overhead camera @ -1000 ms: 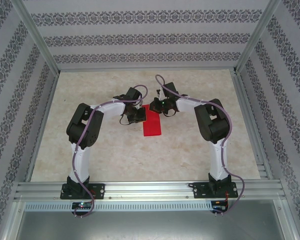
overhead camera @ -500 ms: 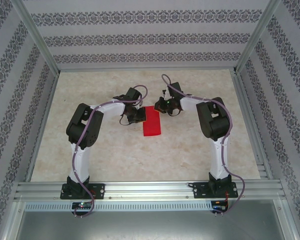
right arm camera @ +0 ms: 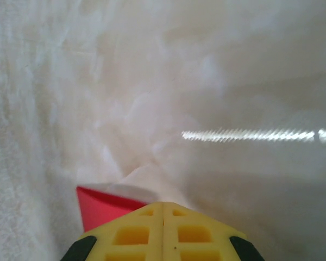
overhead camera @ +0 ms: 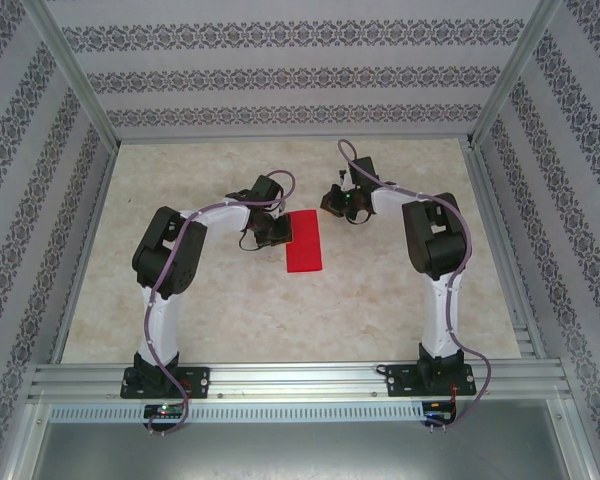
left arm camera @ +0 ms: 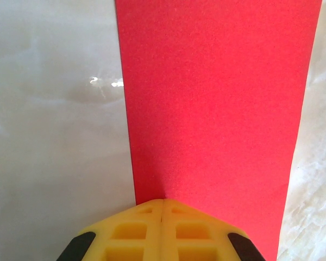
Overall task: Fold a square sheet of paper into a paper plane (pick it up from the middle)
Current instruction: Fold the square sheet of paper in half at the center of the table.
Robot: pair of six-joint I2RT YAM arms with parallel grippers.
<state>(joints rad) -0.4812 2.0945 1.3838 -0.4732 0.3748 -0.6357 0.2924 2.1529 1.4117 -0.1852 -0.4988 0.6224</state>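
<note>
Folded red paper [overhead camera: 303, 240] lies with its long axis near-to-far; left hand [overhead camera: 276, 232] pinches its left edge, nearer than right hand [overhead camera: 334, 201], clenched empty off its far-right corner.

Your table [overhead camera: 180, 320] is a pale, marbled slab, glossy enough to throw back streaks of light. On it lies the red sheet of paper [overhead camera: 303, 241], just off the centre toward 1 o'clock. From above you see it as a rectangle, narrower than it is long, with its long edges running from 12 to 6 o'clock. In the left wrist view it lies flat on the surface, its edges straight. In the right wrist view one sharp corner shows against the pale top.
</note>
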